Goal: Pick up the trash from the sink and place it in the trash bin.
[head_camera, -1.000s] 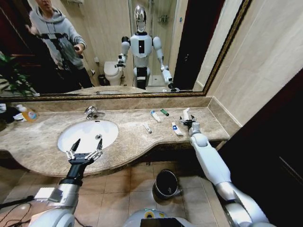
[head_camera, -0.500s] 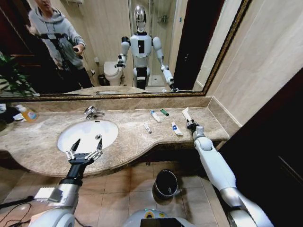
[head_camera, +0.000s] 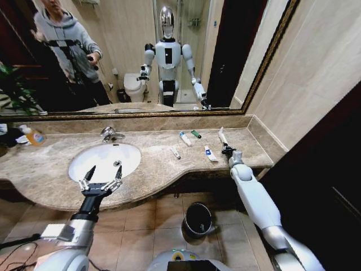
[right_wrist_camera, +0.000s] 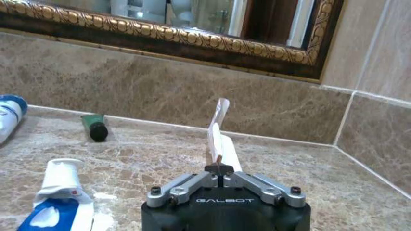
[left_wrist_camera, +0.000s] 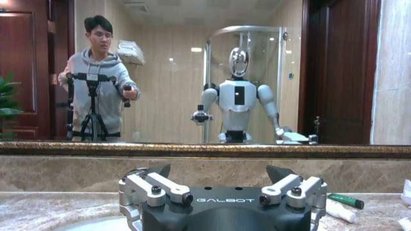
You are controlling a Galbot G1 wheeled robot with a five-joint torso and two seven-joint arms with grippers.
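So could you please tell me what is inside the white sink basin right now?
The sink shows bare white with its drain fitting; no trash lies in the visible part. The open left gripper hovers over the near rim, covering that edge.

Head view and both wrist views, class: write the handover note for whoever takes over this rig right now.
Right gripper: shut on a white sachet, at the counter's right end.
Left gripper: open, idle at the sink front.
On the counter: black-capped green tube, two blue-marked tubes, a small white tube.
Trash bin: on the floor below.
Done: first piece gripped. Left: bin all five.
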